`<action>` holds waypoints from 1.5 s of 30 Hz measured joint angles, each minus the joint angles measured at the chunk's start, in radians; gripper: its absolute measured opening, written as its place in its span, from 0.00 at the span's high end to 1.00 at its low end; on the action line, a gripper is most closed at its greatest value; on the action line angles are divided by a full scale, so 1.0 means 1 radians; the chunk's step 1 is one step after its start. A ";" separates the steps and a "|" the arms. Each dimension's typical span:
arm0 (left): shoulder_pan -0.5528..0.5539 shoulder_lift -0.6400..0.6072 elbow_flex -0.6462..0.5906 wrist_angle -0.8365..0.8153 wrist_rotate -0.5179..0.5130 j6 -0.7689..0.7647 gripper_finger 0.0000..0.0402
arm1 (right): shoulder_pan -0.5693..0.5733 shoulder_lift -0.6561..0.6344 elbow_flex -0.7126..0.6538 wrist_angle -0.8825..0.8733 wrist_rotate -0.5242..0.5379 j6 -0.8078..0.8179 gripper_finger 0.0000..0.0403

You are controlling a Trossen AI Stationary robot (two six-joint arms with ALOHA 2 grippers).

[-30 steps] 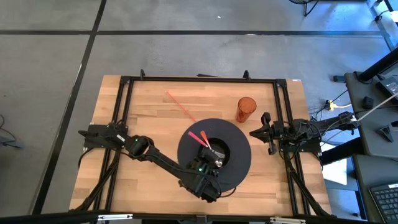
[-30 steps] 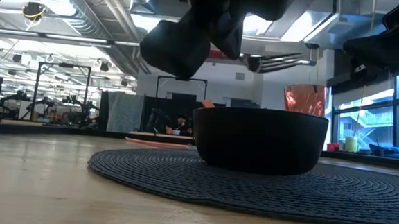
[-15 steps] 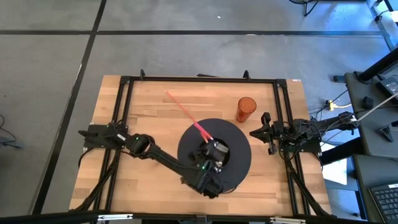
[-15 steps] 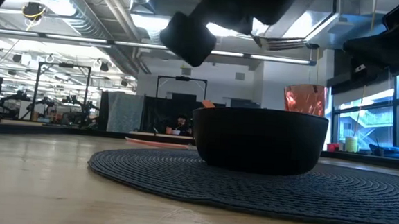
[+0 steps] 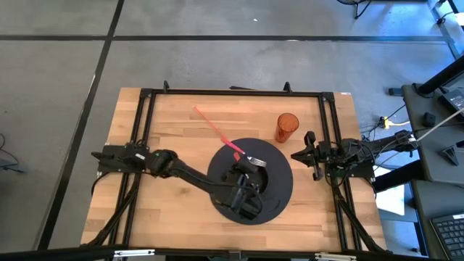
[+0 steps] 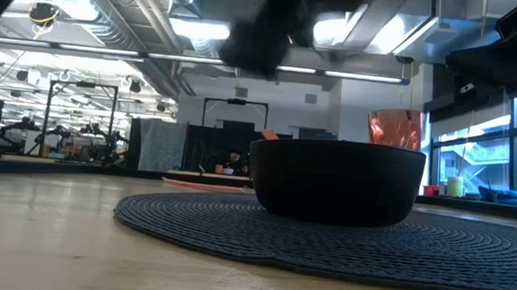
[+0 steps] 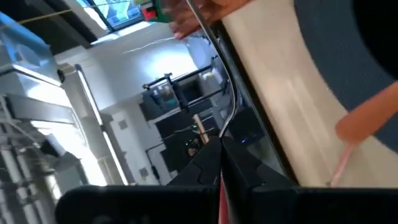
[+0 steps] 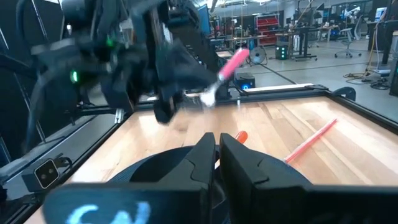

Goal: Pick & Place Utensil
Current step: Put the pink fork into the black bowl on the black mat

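My left gripper [image 5: 249, 168] hovers over the black bowl [image 6: 335, 181], which stands on a round dark woven mat [image 5: 281, 168]. It is shut on a fork [image 8: 231, 63] with a pink handle. In the low view the gripper is only a dark blur at the top [image 6: 275, 29]. An orange utensil end [image 6: 269, 134] pokes over the bowl's rim. A long pink stick [image 5: 206, 121] lies flat on the wood beyond the mat. My right gripper [image 5: 296, 154] waits shut at the table's right edge. My left gripper pinches the fork between its two fingers near where the pink handle [image 8: 235, 60] meets the pale metal part [image 8: 209, 96]; motion blur hides the exact spot. The fork is lifted clear above the bowl. Its handle [image 5: 235, 149] slants up toward the table's far left.
An orange translucent cup [image 5: 287, 127] stands upright on the wood just beyond the mat's far right side. Black frame rails [image 5: 232, 92] run along the table's edges. Bare wood lies left of the mat [image 5: 167, 130].
My left gripper has risen with the fork, leaving the top of the low view, and has shifted a little toward the table's far edge over the bowl. The fork's pink handle still points far left. The right arm has kept still.
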 joint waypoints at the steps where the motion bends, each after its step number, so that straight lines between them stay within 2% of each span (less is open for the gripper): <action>1: -0.007 -0.043 -0.036 -0.002 -0.007 -0.013 1.00 | 0.000 0.000 0.000 0.000 0.000 0.001 0.94; 4: -0.034 -0.224 -0.204 -0.004 -0.047 -0.125 1.00 | 0.000 0.000 0.000 0.000 -0.019 0.018 0.94; 8: -0.068 -0.517 -0.563 -0.005 -0.008 -0.401 1.00 | 0.000 0.000 0.000 0.000 -0.023 0.016 0.94; 10: -0.077 -0.625 -0.749 -0.008 0.020 -0.538 1.00 | 0.000 0.000 0.000 0.000 -0.023 0.016 0.94; 13: -0.080 -0.723 -0.968 0.025 0.048 -0.704 1.00 | 0.000 0.000 0.000 0.003 -0.023 0.016 0.94; 17: -0.081 -0.737 -1.104 0.118 0.069 -0.742 1.00 | 0.000 0.000 0.000 0.018 -0.006 0.015 0.94; 20: -0.082 -0.687 -1.103 0.192 0.038 -0.660 1.00 | 0.000 0.000 0.000 0.019 0.011 0.015 0.94; 22: -0.089 -0.635 -1.071 0.257 -0.014 -0.551 1.00 | 0.000 0.000 0.000 0.017 0.011 0.016 0.94; 27: -0.123 -0.458 -0.947 0.446 -0.206 -0.096 1.00 | 0.000 0.000 0.000 0.006 0.011 0.018 0.94; 29: -0.128 -0.392 -0.892 0.503 -0.225 0.069 1.00 | 0.000 0.000 0.000 0.000 0.011 0.020 0.94; 31: -0.126 -0.338 -0.841 0.537 -0.229 0.172 1.00 | 0.000 0.000 0.000 0.000 0.011 0.021 0.94; 36: -0.115 -0.272 -0.772 0.551 -0.228 0.278 1.00 | 0.000 0.000 0.000 0.000 0.011 0.022 0.94; 45: -0.120 -0.270 -0.774 0.629 -0.227 0.403 1.00 | 0.000 0.000 0.000 0.000 0.011 0.019 0.94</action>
